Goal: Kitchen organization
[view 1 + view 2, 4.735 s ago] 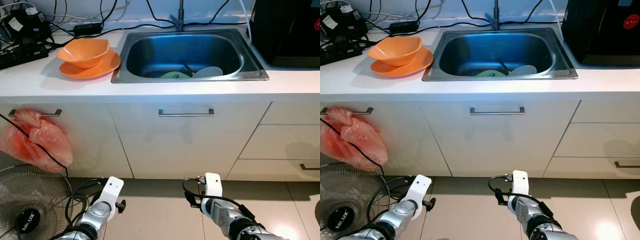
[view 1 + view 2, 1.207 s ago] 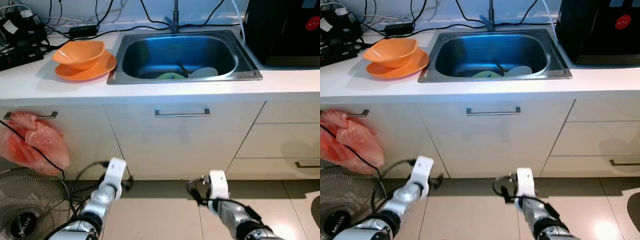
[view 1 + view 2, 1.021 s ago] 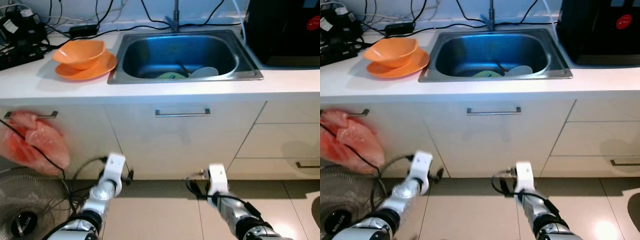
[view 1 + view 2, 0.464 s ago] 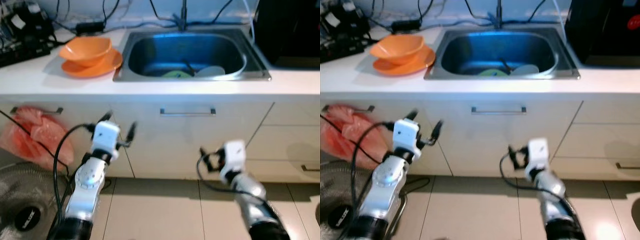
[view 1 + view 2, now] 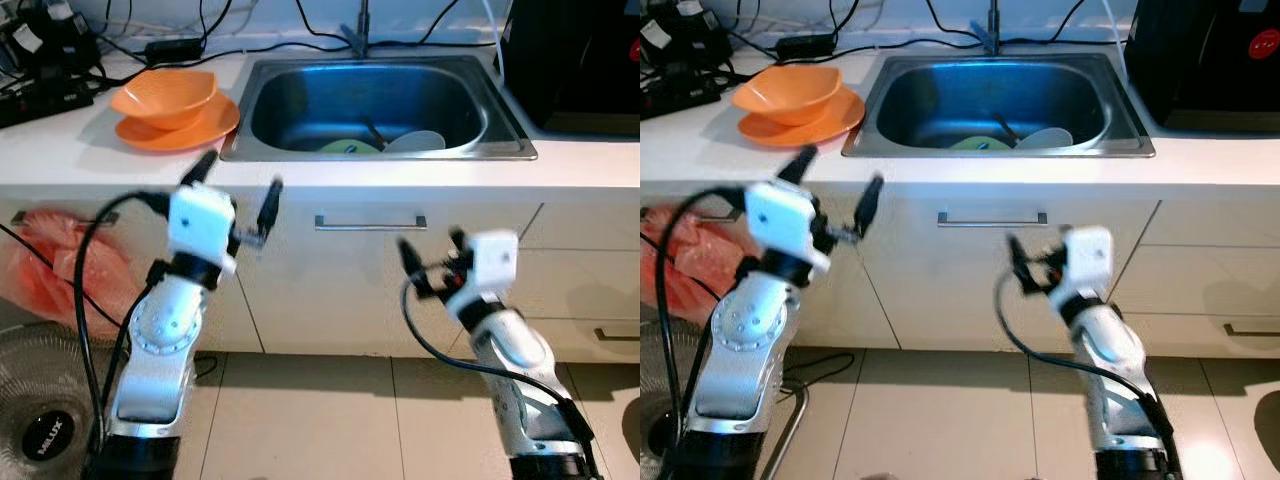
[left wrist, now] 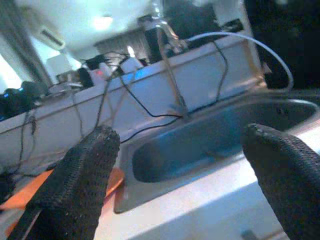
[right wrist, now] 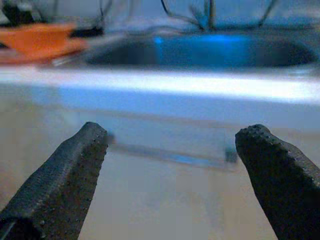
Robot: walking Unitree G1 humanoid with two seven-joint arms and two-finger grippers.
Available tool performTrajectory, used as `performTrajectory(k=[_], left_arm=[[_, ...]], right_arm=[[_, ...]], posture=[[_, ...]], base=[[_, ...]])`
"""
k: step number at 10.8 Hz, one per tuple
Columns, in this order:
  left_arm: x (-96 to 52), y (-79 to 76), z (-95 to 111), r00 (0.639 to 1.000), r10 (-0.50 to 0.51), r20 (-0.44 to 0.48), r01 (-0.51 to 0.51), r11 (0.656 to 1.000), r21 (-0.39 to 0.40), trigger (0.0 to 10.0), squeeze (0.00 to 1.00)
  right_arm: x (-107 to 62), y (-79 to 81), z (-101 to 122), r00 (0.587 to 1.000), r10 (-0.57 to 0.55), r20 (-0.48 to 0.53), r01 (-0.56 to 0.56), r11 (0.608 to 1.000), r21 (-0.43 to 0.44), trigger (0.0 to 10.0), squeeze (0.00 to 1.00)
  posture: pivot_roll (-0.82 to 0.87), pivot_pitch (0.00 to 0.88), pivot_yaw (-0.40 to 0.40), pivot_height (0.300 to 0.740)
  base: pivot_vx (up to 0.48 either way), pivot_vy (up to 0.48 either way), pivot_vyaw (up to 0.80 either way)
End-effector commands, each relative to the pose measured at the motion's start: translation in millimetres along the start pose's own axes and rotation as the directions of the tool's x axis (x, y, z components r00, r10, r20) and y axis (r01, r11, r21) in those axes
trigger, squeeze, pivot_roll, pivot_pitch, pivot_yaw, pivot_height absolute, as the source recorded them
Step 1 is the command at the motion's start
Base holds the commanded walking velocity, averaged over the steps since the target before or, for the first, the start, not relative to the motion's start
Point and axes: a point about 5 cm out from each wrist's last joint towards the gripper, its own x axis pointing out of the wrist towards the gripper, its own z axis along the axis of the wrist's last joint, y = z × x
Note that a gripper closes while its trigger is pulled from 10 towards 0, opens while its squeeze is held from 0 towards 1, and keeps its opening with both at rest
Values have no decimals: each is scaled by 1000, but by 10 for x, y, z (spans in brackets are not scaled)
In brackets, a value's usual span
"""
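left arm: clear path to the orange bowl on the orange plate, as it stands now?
Probably yes. The left gripper is open and raised in front of the white counter edge, just below the orange bowl stacked on the orange plate. Nothing stands between them.

red plastic bag on handle, floor fan, cables

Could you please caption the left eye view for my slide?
Both open grippers, left gripper and right gripper, raised before the sink cabinet.
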Motion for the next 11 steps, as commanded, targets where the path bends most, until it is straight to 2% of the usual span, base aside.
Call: performTrajectory(k=[1,2,3,5,6,7,8,11], left_arm=[[16,92,51,997,78,-14,-78,996,-38,10000,0],[-8,117,-30,992,106,-70,-111,991,-73,10000,0],[-86,157,-280,966,157,-203,-183,976,-117,10000,0],[-139,186,-389,943,179,-280,-225,964,-144,10000,0],[-123,199,-385,944,163,-288,-218,962,-168,10000,0],[-47,141,-351,956,119,-268,-172,968,-183,10000,0],[14,109,-330,958,114,-262,-169,965,-201,10000,0],[61,96,-284,967,77,-243,-133,966,-220,10000,0]], right_arm=[[7,38,192,999,-2,50,1,1000,7,10000,0],[18,43,264,998,-7,64,6,1000,9,10000,0],[46,38,330,997,-17,75,17,1000,6,10000,0],[71,2,430,994,-58,95,59,998,-8,10000,0],[74,-15,489,990,-84,115,84,996,8,10000,0],[73,-11,471,990,-95,108,94,995,17,10000,0],[74,2,423,991,-101,91,100,995,22,10000,0],[94,28,409,991,-104,79,101,994,39,10000,0]], posture=[[147,23,44,740],[147,23,44,740],[136,18,43,740],[130,17,61,740],[131,16,66,740],[134,13,71,740],[134,11,73,740],[141,11,74,740]], base=[[0,0,0],[0,0,0],[0,0,0],[0,0,0],[0,0,0],[0,0,0],[0,0,0],[0,0,0]])
